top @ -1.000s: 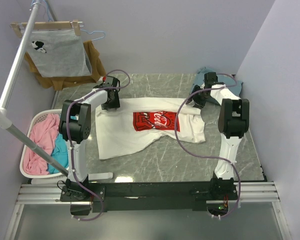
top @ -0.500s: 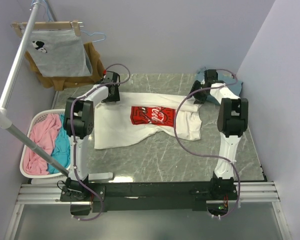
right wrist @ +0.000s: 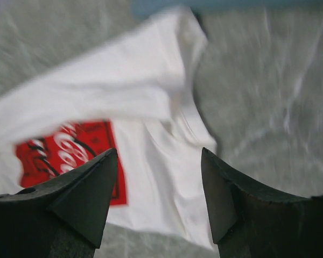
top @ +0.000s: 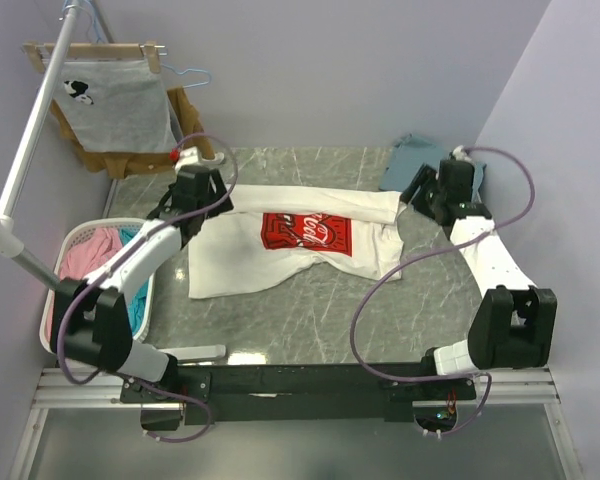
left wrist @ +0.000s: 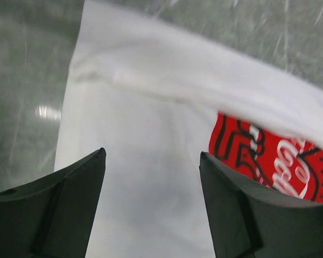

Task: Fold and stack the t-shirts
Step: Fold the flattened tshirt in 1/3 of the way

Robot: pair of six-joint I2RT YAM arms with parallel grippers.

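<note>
The white t-shirt with the red logo lies spread across the middle of the marble table, its top edge folded over in a long band. My left gripper hovers over the shirt's left end; in the left wrist view this gripper is open, with white cloth and part of the red logo beneath. My right gripper hovers off the shirt's right end, and its wrist view shows it open above the shirt. The teal-blue t-shirt lies folded at the back right.
A white laundry basket holding pink and turquoise cloth stands off the table's left side. A metal rack pole slants over it, with a grey shirt and a brown garment hanging. Walls close in behind and on the right.
Both grippers opened and let go of the white t-shirt's upper corners, then drew back outward. The shirt now lies flat, shifted slightly toward the back.
</note>
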